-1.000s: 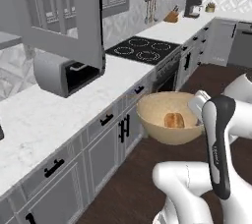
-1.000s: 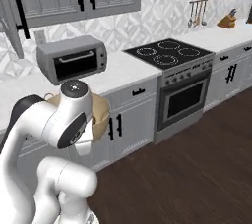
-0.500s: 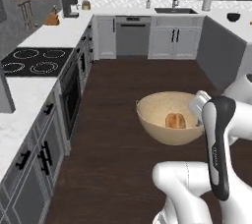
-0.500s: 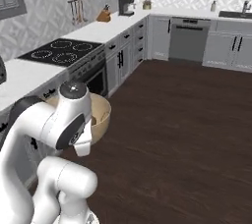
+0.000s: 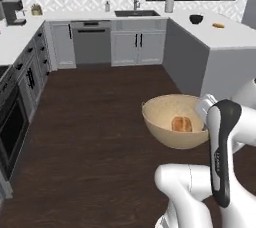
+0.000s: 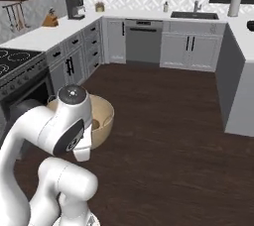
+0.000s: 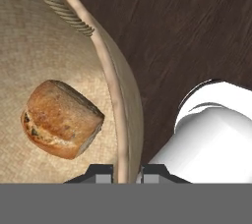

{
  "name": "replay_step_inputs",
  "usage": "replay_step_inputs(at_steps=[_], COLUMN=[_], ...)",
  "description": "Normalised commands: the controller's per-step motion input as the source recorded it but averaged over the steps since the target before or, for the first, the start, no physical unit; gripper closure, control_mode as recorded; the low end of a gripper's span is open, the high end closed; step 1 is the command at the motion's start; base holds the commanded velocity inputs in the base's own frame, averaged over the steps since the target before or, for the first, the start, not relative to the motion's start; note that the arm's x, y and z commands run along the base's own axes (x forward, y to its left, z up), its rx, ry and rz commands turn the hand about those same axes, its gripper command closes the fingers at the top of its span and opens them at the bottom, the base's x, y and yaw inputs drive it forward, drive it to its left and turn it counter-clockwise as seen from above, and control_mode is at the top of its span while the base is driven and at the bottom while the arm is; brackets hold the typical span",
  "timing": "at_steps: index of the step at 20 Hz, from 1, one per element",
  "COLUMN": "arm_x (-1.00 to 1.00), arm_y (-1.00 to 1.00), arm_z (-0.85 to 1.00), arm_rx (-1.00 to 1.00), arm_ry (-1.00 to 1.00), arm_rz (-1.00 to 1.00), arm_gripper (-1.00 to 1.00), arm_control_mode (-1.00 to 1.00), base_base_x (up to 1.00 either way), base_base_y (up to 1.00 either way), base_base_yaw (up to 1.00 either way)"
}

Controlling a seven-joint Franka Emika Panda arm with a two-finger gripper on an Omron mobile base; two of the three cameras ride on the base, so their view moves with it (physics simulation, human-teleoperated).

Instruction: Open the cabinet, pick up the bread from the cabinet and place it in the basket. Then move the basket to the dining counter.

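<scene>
In the left base view, the basket is held above dark floor by the folded arm, the bread inside. In the right base view, the basket is half hidden behind the elbow. In the hand view, the gripper is clamped on the basket's rim.

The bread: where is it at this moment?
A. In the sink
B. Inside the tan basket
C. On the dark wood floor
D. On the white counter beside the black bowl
B: the bread lies inside the basket, which hangs above the floor.
</scene>
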Motion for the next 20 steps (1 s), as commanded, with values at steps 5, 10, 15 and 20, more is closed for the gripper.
replay_step_inputs(at_steps=[5,10,15,20], arm_x=[0.0,0.0,0.0,0.0], arm_y=[0.0,0.0,0.0,0.0], arm_z=[0.0,0.0,0.0,0.0], arm_rx=[0.0,0.0,0.0,0.0], arm_ry=[0.0,0.0,0.0,0.0], arm_rz=[0.0,0.0,0.0,0.0], arm_gripper=[1.0,1.0,1.0,1.0], arm_control_mode=[1.0,1.0,1.0,1.0], base_base_x=[1.0,1.0,1.0,1.0], base_base_y=[-0.6,-0.06,0.0,0.09], base_base_yaw=[0.18,-0.01,-0.11,-0.23])
